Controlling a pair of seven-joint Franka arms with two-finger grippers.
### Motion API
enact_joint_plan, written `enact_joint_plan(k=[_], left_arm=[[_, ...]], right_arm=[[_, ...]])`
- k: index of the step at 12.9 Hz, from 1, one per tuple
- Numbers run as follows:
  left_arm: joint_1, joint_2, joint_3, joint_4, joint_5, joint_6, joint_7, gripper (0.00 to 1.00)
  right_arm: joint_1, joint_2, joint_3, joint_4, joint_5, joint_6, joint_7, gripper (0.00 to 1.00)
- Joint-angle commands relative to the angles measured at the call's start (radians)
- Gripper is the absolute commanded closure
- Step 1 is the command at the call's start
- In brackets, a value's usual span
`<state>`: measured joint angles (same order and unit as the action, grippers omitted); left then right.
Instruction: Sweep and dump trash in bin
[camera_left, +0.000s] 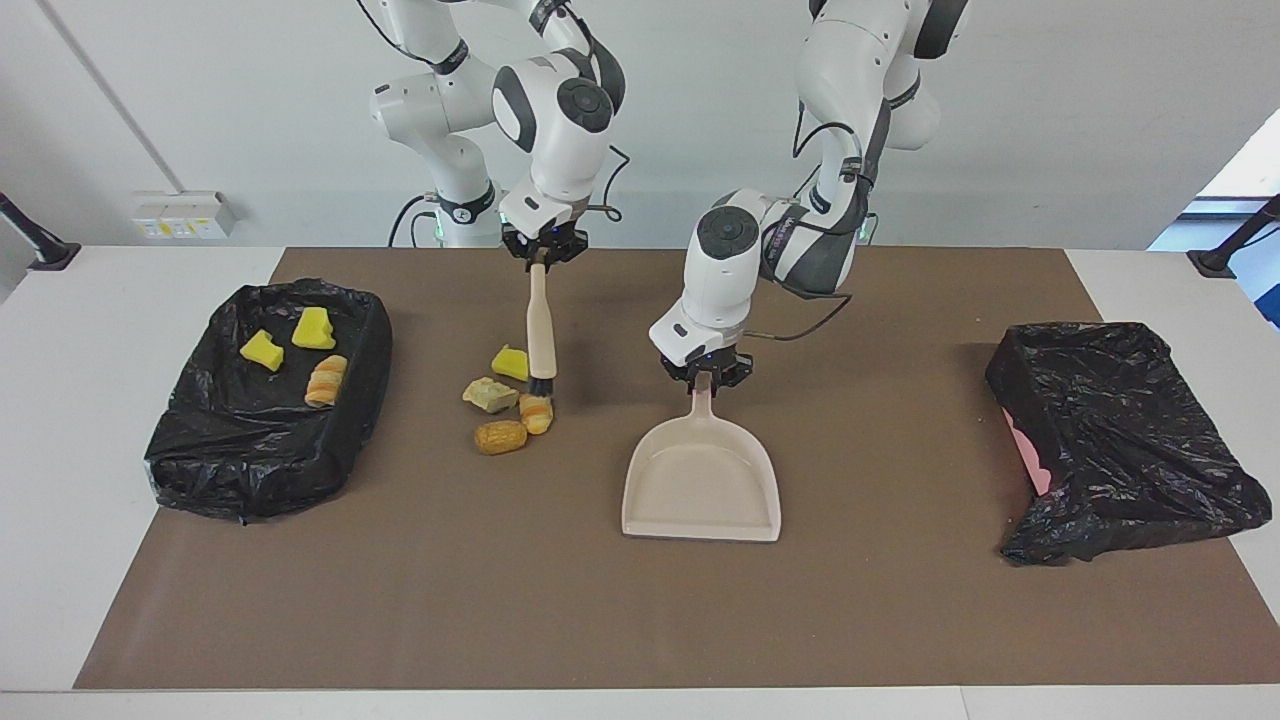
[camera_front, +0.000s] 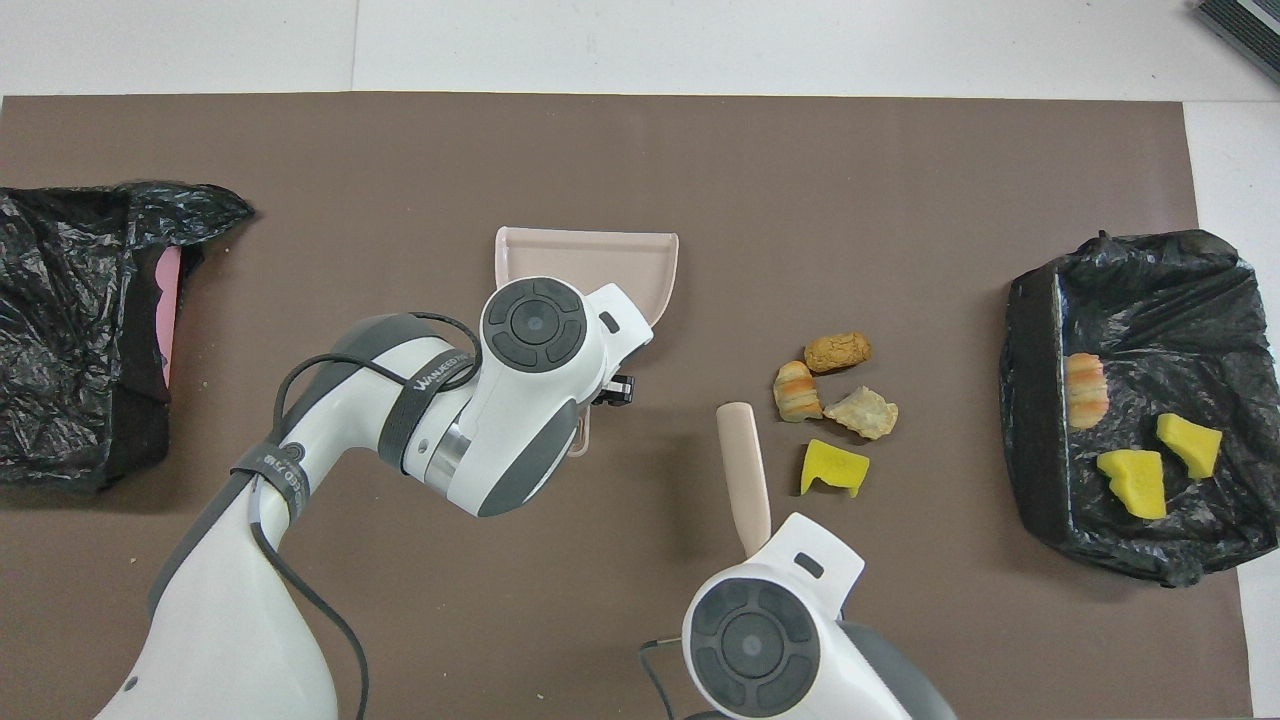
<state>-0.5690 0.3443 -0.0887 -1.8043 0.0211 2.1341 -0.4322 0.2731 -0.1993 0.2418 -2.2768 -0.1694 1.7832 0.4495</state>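
Four pieces of trash lie together on the brown mat: a yellow sponge (camera_left: 510, 362) (camera_front: 834, 468), a beige lump (camera_left: 490, 395) (camera_front: 862, 412), a striped roll (camera_left: 537, 412) (camera_front: 797, 390) and a brown roll (camera_left: 500, 437) (camera_front: 838, 351). My right gripper (camera_left: 540, 252) is shut on the beige brush (camera_left: 541, 320) (camera_front: 745, 470), which hangs upright with its bristles beside the striped roll. My left gripper (camera_left: 705, 380) is shut on the handle of the beige dustpan (camera_left: 700, 485) (camera_front: 585, 255), which lies flat on the mat. In the overhead view the wrists hide both grippers.
A black-bagged bin (camera_left: 250, 480) (camera_front: 1030, 420) at the right arm's end holds two yellow sponges (camera_left: 313, 328) (camera_left: 262, 350) and a striped roll (camera_left: 326, 380). A second black-bagged bin (camera_left: 1110, 440) (camera_front: 70, 330) with a pink edge showing sits at the left arm's end.
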Motion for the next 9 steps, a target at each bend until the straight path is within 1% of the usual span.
enact_joint_plan(k=[1,2,4,5,7,9], left_arm=[[-0.015,-0.034,0.015,-0.029,0.020,0.000,-0.005,0.93],[-0.015,-0.054,0.015,-0.030,0.020,-0.016,0.022,1.00],[-0.006,-0.108,0.015,-0.030,0.020,-0.106,0.189,1.00],[-0.006,-0.125,0.015,-0.030,0.020,-0.147,0.254,1.00],[-0.006,-0.139,0.017,-0.030,0.022,-0.204,0.392,1.00],[-0.015,-0.162,0.015,-0.044,0.066,-0.281,0.536,1.00]], right_arm=[[-0.118,0.012,0.014,-0.007,-0.060,0.001,-0.122,1.00],[-0.173,0.012,0.014,-0.021,-0.067,0.027,-0.165,1.00],[-0.285,0.012,0.014,-0.065,-0.067,0.120,-0.274,1.00],[-0.346,0.011,0.017,-0.082,-0.067,0.143,-0.335,1.00],[-0.361,0.011,0.017,-0.143,-0.062,0.200,-0.347,1.00],[-0.351,0.023,0.019,-0.181,-0.030,0.228,-0.322,1.00]])
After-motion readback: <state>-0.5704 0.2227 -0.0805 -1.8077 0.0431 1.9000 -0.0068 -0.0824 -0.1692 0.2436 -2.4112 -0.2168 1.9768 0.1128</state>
